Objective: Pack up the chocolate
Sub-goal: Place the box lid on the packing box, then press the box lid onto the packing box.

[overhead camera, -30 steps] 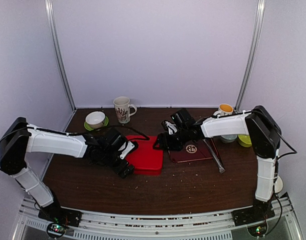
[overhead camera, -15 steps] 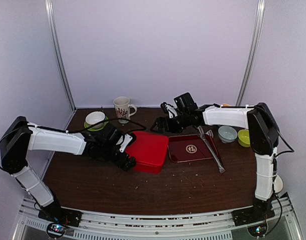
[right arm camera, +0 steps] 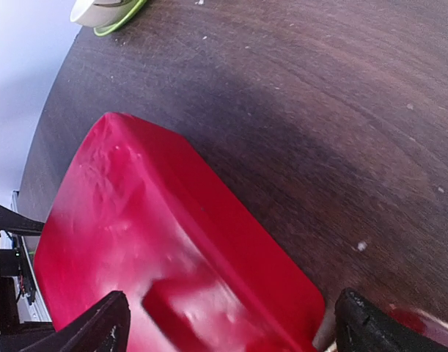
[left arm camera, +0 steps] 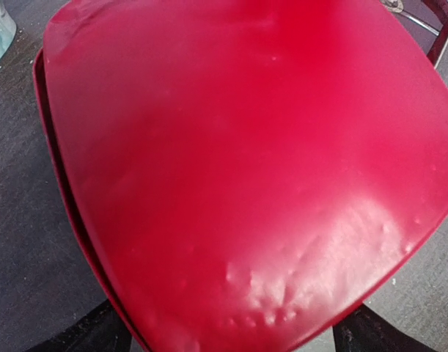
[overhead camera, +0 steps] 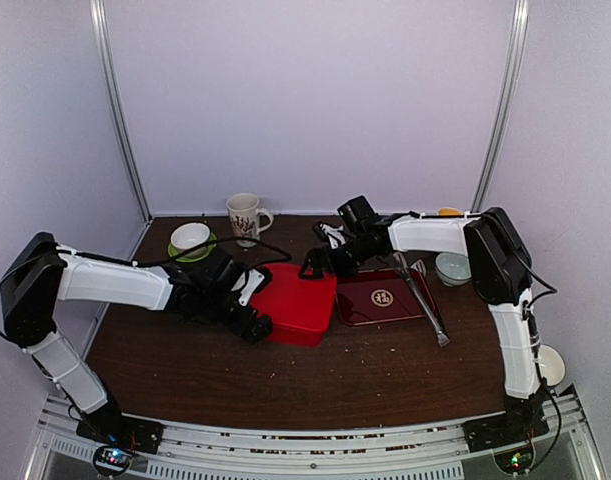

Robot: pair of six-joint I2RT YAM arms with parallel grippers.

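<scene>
The chocolate is out of view. A closed red box (overhead camera: 303,302) lies mid-table, and its glossy lid (left arm camera: 238,161) fills the left wrist view. My left gripper (overhead camera: 256,309) stands open at the box's left edge, with a dark fingertip (left arm camera: 95,336) on either side of the near corner. My right gripper (overhead camera: 319,264) hovers open over the box's far right corner (right arm camera: 209,293), and its fingertips (right arm camera: 110,323) stand wide apart and grip nothing.
A dark red tray (overhead camera: 385,297) with a gold emblem lies just right of the box, with metal tongs (overhead camera: 425,300) across its right side. At the back stand a white mug (overhead camera: 247,217), a white bowl on a green saucer (overhead camera: 190,240) and a grey bowl (overhead camera: 452,267).
The red box has shifted right, toward the tray. My right gripper opened wider, left the tray area and now hangs over the box's far right corner. The left gripper stays at the box.
</scene>
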